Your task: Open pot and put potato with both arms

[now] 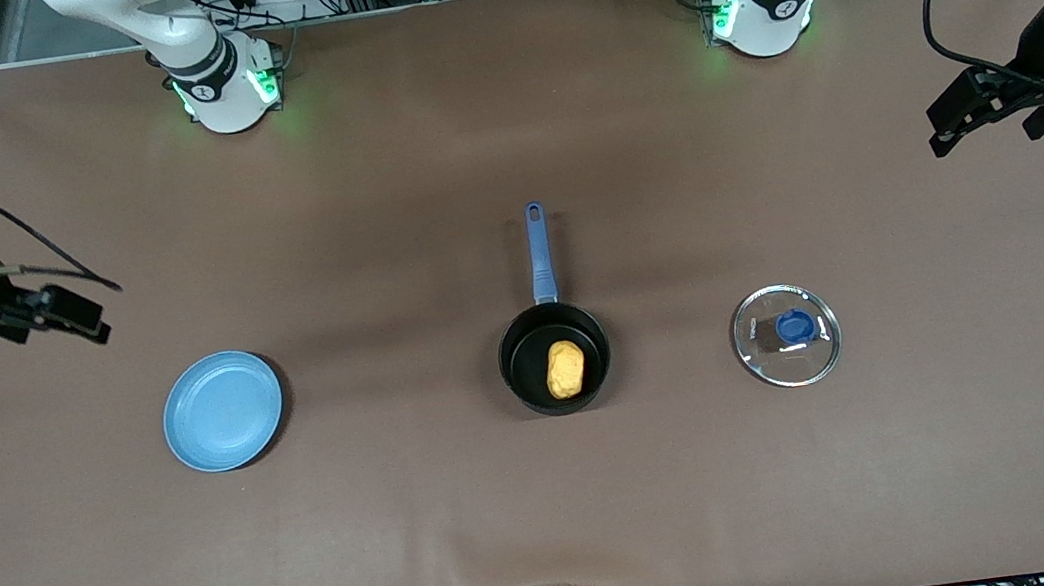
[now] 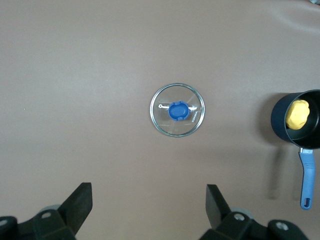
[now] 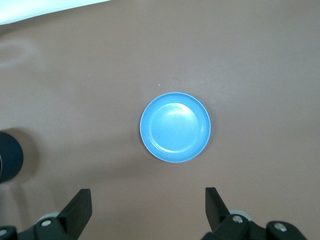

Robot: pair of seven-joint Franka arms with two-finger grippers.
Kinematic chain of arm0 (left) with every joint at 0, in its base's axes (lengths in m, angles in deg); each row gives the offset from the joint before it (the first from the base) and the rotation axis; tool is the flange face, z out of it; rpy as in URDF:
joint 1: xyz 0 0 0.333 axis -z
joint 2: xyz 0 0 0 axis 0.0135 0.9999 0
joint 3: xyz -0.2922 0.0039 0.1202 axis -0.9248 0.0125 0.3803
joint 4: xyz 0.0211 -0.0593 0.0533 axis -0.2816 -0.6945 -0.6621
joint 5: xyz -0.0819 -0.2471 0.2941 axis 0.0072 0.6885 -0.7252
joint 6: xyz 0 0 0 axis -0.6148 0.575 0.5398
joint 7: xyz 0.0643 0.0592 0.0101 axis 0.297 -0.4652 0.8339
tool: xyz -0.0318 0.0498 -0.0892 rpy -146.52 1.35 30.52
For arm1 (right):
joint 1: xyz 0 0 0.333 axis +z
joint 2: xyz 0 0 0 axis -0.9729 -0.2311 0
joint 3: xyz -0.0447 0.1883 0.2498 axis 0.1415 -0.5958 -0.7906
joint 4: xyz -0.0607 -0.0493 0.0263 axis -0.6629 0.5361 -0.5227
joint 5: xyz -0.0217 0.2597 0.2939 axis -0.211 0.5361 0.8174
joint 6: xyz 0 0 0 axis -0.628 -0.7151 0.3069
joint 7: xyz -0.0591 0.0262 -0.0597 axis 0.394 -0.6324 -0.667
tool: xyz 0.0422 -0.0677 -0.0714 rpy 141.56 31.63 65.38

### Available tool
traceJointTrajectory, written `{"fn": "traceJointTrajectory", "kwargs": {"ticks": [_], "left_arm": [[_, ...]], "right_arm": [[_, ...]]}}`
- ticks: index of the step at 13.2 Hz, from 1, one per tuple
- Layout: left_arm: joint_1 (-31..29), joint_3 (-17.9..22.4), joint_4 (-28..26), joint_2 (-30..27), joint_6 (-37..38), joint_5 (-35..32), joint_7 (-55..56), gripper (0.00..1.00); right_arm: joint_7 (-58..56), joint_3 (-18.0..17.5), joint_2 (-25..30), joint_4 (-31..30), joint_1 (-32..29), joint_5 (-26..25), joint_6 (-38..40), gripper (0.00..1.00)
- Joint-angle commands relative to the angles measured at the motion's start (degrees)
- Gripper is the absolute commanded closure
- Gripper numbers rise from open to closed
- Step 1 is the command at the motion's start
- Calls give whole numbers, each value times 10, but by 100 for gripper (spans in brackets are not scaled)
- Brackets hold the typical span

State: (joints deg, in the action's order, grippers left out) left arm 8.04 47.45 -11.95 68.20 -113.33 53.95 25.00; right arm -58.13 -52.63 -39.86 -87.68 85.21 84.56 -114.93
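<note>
The task appears to be finished, as far as can be judged. The pot (image 1: 555,359) is found near the middle of the table (image 1: 551,511) with its long blue handle (image 1: 539,252) pointing toward the robots' bases, and no cover is on it. The potato (image 1: 565,369) is seen lying inside the pot, on its black bottom. The glass lid (image 1: 787,336) is laid flat on the table well apart from the pot, toward the left arm's end, with its blue knob (image 1: 795,327) facing up. An empty blue plate (image 1: 223,410) is set at about the same nearness to the front camera, toward the right arm's end (nothing rests on it). The left tool (image 1: 987,109) is held in the air over bare table at the left arm's end, its fingers (image 2: 80,205) spread wide with nothing between them, and the lid is framed below it in the left wrist view. The right tool (image 1: 61,315) is likewise held up over bare table at the right arm's end, fingers (image 3: 79,210) parted and empty, looking down on the plate. Nothing of the stated job seems to be left; only a return of the arms to rest could be expected.
</note>
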Motion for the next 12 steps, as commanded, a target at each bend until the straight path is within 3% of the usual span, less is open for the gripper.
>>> {"fn": "traceJointTrajectory", "kwargs": {"ticks": [1,7,12], "left_arm": [[-2,19,19,-5,15,16,-3,0],[-18,26,-10,-53,1,25,-5,0],[-18,27,-10,-50,1,25,-3,0]], "right_arm": [[-19,-8,75,-72,-15,8,-18,0],[-20,-8,103,-94,-26,8,-18,0],[-20,-9,106,-94,-25,8,-18,0]]}}
